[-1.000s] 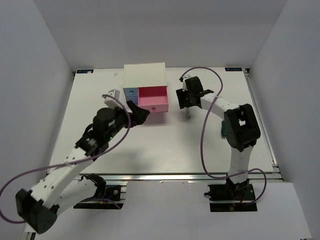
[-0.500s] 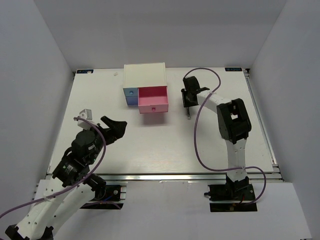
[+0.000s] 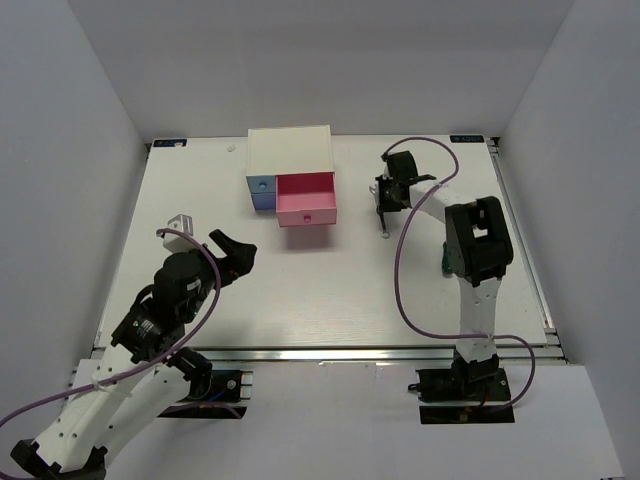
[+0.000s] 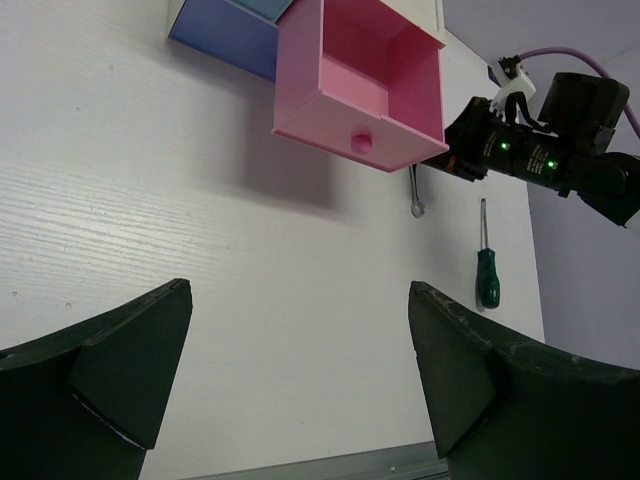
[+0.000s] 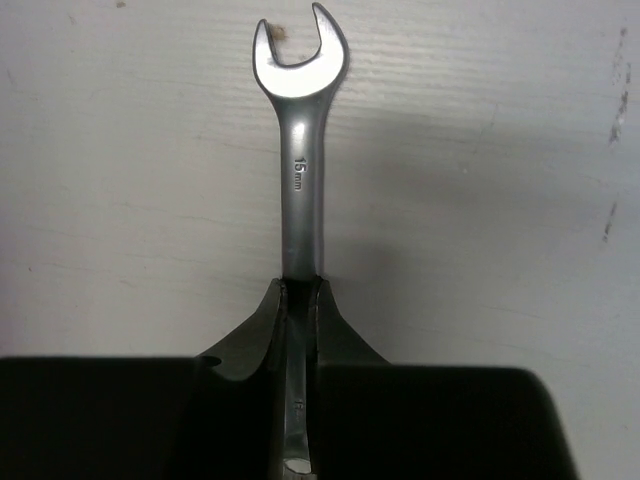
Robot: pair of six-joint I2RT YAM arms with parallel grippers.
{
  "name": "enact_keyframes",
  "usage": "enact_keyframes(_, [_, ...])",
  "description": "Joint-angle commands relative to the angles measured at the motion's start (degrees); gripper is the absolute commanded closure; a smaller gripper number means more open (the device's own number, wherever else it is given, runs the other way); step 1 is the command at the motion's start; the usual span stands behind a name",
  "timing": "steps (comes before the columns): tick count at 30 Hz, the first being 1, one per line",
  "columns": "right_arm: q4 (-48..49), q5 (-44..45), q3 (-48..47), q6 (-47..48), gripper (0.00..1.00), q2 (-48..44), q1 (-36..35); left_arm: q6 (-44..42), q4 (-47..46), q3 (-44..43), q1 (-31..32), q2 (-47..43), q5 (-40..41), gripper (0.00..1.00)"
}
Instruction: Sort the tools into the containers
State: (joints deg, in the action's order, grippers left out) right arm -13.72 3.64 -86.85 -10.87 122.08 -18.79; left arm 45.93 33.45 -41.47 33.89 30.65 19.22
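Pinching the wrench (image 5: 299, 170) mid-shaft, the right gripper (image 5: 300, 290) is closed; left gripper (image 4: 298, 315) spread wide.

My left claw (image 3: 236, 250) hangs over the left part of the tabletop (image 3: 320, 290) with its two fingers spread wide, well apart from the white cabinet (image 3: 290, 150) at the far side. The cabinet's pink drawer (image 3: 307, 197) is pulled out toward me, and the light blue drawer (image 3: 260, 184) to its left is pushed in. My right claw (image 3: 382, 210) is low, just right of the pink drawer. The slim wrench (image 3: 381, 229) pokes out beneath it toward the near edge. A green-handled screwdriver (image 3: 443, 262) peeks out beside my right elbow.
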Motion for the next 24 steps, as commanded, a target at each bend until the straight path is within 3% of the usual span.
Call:
enact_keyframes(1, [-7.29, -3.02, 4.23, 1.11, 1.0, -1.31, 2.44, -0.58, 0.04, -1.94, 0.13, -0.24, 1.08, 0.02])
enact_keyframes(6, [-5.45, -13.82, 8.18, 3.66, 1.0, -10.71, 3.49, -0.58, -0.84, -1.07, 0.12, -0.68, 0.82, 0.02])
enact_keyframes(13, [-3.16, -24.72, 11.79, -0.46, 1.0, -18.8, 3.85, -1.2, -2.86, -0.36, 0.12, 0.02, 0.03, 0.02])
enact_keyframes(24, [5.35, -29.04, 15.57, -1.43, 1.0, -28.65, 3.67, -0.76, -2.6, 0.34, 0.12, -1.47, -0.06, 0.02])
